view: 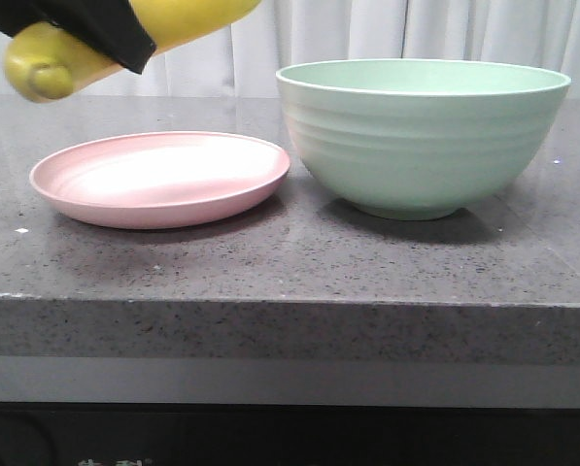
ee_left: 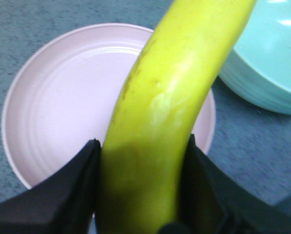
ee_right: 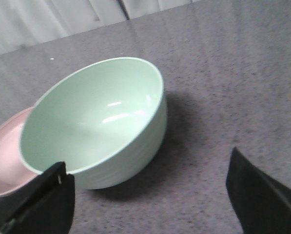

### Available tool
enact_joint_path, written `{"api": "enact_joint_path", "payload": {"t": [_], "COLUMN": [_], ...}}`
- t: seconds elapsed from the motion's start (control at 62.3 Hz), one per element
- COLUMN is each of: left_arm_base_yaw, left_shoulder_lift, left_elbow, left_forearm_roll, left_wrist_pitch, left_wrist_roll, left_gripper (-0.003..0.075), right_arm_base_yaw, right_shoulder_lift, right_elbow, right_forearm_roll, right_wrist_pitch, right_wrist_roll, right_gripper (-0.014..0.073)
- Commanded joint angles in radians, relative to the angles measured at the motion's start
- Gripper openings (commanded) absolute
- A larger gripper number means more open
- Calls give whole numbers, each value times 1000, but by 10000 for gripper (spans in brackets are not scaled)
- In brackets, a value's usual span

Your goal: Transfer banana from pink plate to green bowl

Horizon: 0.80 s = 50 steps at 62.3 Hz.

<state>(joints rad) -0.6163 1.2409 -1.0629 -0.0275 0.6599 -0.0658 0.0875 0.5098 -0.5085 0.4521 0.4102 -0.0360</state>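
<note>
A grey speckled stone table (view: pixel 270 262) is carrying everything, with a pale curtain (view: pixel 416 34) hanging behind it. The green bowl (view: pixel 424 136) is sitting on the table's right side, deep and mint-coloured, with horizontal ridges running around its outside and a small foot under it; the right wrist view is showing its inside bare. Just beside it, on the left, the pink plate (view: pixel 161 178) is lying flat, shallow and pale, with faint concentric rings and nothing resting on it.

The banana (ee_left: pixel 164 112) is hanging in the air above the plate, well clear of it. It is looking smooth and bright yellow, gently curved, with a few small brown flecks along one edge and a rounded, duller end showing in the front view. The left gripper (ee_left: pixel 143 195) is clamping it between its black fingers (ee_left: pixel 72 190), one on each side. The right gripper (ee_right: pixel 150 195) is hovering near the bowl with its fingers spread wide, gripping nothing.
</note>
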Motion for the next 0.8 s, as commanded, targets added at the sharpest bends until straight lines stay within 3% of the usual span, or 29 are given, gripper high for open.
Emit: {"api": "enact_joint_path", "payload": {"t": [0.0,0.353,0.514,0.787], "left_arm_base_yaw": [-59,-164,-170,-170], "left_shoulder_lift": [-80,-127,-127,-127], "left_elbow": [15,66,66,66], "left_forearm_roll": [-10,-21,-21,-21], "left_wrist_pitch": [-59,-56,-56,-56], "left_wrist_roll": [1,1,1,1], "left_gripper": [27,27,27,27], "right_arm_base_yaw": [44,352,425,432], "right_shoulder_lift": [57,278,422,656], "right_elbow": [-71,-204,-280,-457], "right_forearm_roll": [120,537,614,644], "right_wrist_pitch": [-54,-101,-126,-33], "right_wrist_roll": [-22,-238,-253,-254], "right_gripper": [640,640,640,640]}}
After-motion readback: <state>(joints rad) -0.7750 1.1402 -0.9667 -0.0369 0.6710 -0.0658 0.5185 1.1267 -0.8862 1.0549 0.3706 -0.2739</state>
